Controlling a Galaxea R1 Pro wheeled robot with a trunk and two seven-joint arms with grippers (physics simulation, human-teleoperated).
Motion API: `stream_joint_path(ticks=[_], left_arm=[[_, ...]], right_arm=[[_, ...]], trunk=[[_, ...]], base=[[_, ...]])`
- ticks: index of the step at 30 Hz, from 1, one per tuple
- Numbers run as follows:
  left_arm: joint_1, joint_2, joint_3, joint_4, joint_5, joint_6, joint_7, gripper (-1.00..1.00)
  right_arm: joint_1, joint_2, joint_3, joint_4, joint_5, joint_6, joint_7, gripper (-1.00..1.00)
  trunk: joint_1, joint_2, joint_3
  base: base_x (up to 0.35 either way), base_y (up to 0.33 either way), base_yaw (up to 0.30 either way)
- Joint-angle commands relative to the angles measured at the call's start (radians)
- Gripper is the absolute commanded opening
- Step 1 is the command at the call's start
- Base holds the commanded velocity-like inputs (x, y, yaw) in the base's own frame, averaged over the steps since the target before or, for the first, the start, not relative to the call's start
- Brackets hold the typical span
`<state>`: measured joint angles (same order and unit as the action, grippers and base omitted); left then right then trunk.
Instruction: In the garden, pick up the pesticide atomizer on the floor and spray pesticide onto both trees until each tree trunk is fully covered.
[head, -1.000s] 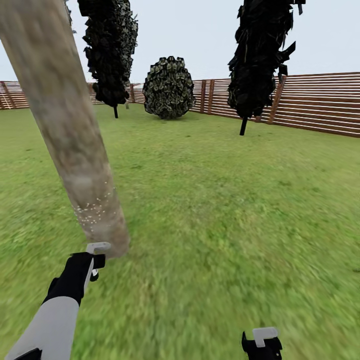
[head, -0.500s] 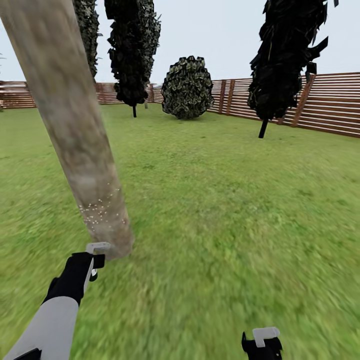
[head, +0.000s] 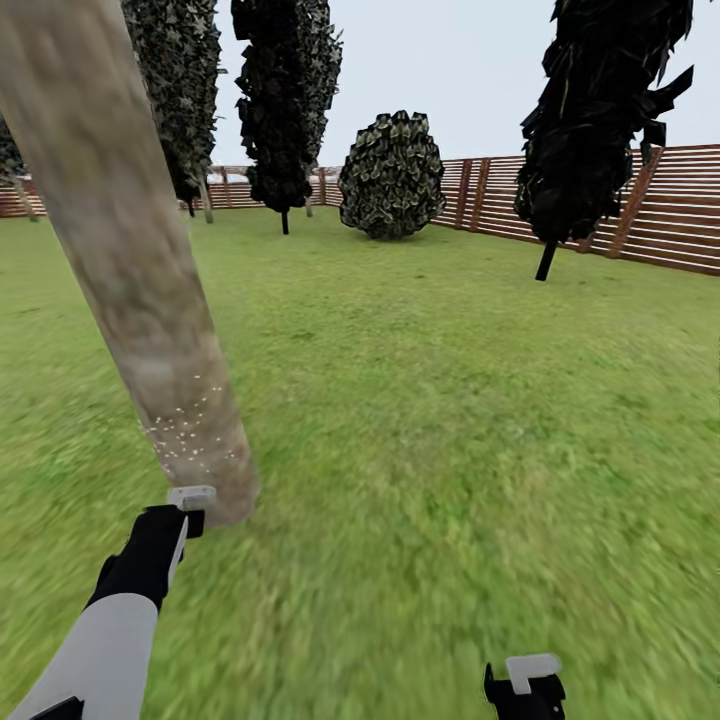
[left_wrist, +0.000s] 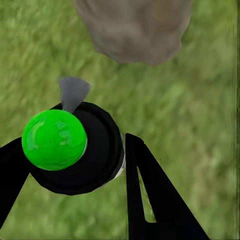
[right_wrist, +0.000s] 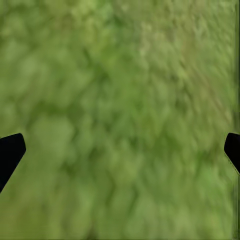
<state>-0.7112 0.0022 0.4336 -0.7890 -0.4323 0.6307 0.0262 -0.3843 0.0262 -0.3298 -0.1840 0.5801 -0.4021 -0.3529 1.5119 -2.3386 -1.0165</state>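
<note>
A thick pale grey-brown mottled tree trunk (head: 130, 270) leans across the left of the head view, with fine white specks (head: 190, 430) near its base. My left gripper (head: 185, 510) is just in front of that base, low over the lawn. In the left wrist view it (left_wrist: 72, 155) is shut on the pesticide atomizer (left_wrist: 70, 147), a black cap with a green ball on top and a grey nozzle aimed at the trunk's foot (left_wrist: 135, 27). My right gripper (head: 525, 685) hangs open over grass at the bottom edge, and nothing lies between its fingertips (right_wrist: 120, 150).
Green lawn (head: 450, 420) spreads ahead and to the right. At the back stand two black cypresses (head: 600, 120) (head: 285, 100), a round bush (head: 392, 175) and another dark-leaved tree (head: 185, 90). A brown slat fence (head: 680, 210) rings the garden.
The whole head view has swung left, so the far trees and fence sit further right in the picture. Both arms hold the same pose, and the trunk stays close to the left gripper.
</note>
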Motion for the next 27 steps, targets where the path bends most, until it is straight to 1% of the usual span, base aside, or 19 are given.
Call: stream_joint_path(ticks=[1, 7, 14, 23, 27], left_arm=[[-0.001, -0.001, 0.000, -0.001, 0.002, 0.005, 0.002, -1.00], [-0.001, -0.001, -0.002, -0.002, 0.002, 0.006, 0.007, -1.00], [-0.001, 0.001, -0.003, -0.003, 0.001, 0.007, 0.011, -1.00], [-0.001, -0.001, -0.003, -0.002, 0.003, 0.006, 0.012, -1.00], [-0.001, -0.002, -0.004, -0.002, 0.003, 0.006, 0.012, -1.00]], right_arm=[[-0.001, 0.001, -0.008, 0.001, 0.010, -0.003, -0.003, 1.00], [-0.001, 0.002, -0.008, 0.001, 0.010, -0.001, -0.003, 1.00], [-0.001, 0.003, -0.008, 0.001, 0.010, -0.001, -0.003, 1.00], [-0.001, 0.003, -0.008, 0.001, 0.010, -0.001, -0.003, 1.00], [-0.001, 0.002, -0.008, 0.001, 0.010, -0.001, -0.002, 1.00]], trunk=[[0.000, 0.000, -0.001], [0.000, 0.000, -0.001], [0.000, 0.000, -0.001], [0.000, 0.000, -0.001], [0.000, 0.000, -0.001]], base=[[0.057, -0.263, 0.000], [0.009, -0.274, 0.025], [0.082, -0.276, 0.267], [0.176, -0.250, 0.274], [0.217, -0.222, 0.076]])
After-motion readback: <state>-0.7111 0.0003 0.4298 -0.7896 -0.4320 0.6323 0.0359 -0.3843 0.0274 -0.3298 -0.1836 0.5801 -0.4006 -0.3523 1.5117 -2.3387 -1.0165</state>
